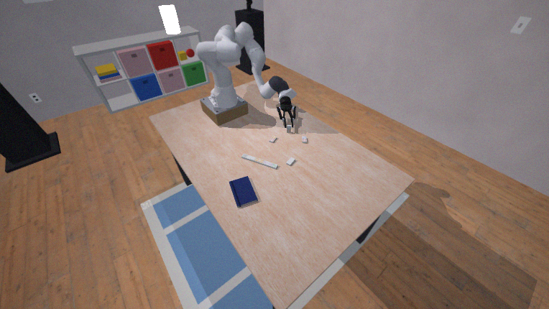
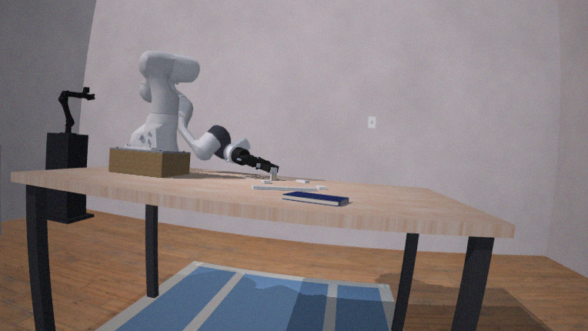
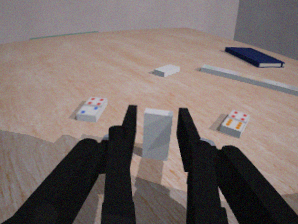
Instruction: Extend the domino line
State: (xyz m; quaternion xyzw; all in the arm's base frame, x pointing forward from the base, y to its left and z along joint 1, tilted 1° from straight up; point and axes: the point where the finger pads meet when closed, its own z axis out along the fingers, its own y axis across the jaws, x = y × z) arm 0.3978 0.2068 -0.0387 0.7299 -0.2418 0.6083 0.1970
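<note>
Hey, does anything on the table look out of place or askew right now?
One domino stands on end between the gripper's open fingers, with a gap on each side, while the face-up dominoes beside it lie flat. It looks free to tip over. Nothing else stands out.

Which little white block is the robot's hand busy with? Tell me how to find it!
Start at the white robot arm on the wooden table and follow it down to its black gripper. Between its fingers stands one domino. It is the only one standing upright; the others lie flat.
</note>
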